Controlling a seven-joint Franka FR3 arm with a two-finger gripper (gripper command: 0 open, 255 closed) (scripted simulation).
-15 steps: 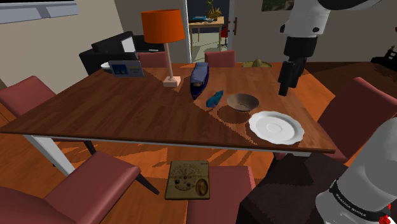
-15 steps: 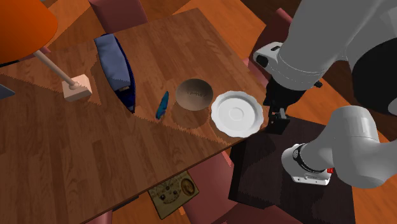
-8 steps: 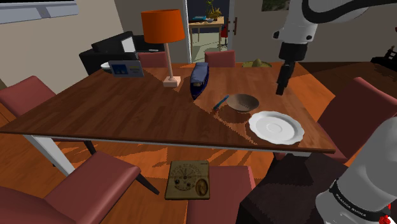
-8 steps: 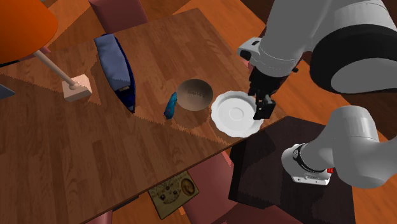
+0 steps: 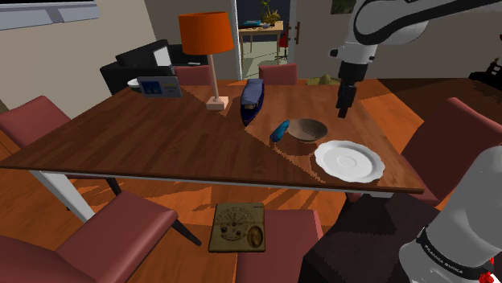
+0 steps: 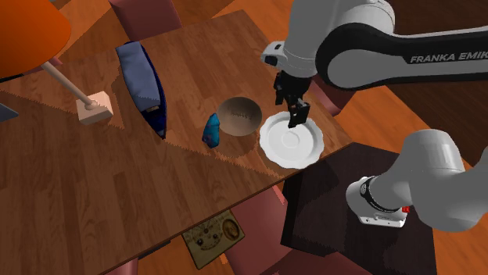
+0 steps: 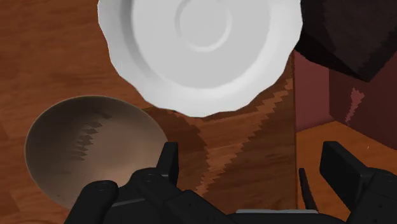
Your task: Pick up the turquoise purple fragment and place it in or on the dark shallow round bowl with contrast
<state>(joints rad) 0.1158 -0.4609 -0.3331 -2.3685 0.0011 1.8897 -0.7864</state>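
Shoulder view showed my jaws open and empty above the table (image 5: 161, 137); I judged the approach in hand, next crossing the bowl (image 5: 307, 129) to the turquoise fragment (image 5: 279, 130) just beside it.

Seeing fragment (image 5: 279, 129) lying on table (image 5: 145, 145) just beside bowl (image 5: 306, 129), on shoulder view's left of it, can't tell if touching. Finding plate (image 5: 349, 159) nr bowl on opp. side, twd stand (image 5: 378, 241), close to table edge. Noting long object (image 5: 251, 100) lying behind fragment, w/ lamp (image 5: 214, 56) standing just left of that & small box (image 5: 158, 86) at far left corner. Spotting gripper (image 5: 343, 108) hanging above table, nr plate & bowl. Seeing chairs (image 5: 113, 233) standing round table & flat box (image 5: 237, 227) lying on edge of a near chair's seat in front
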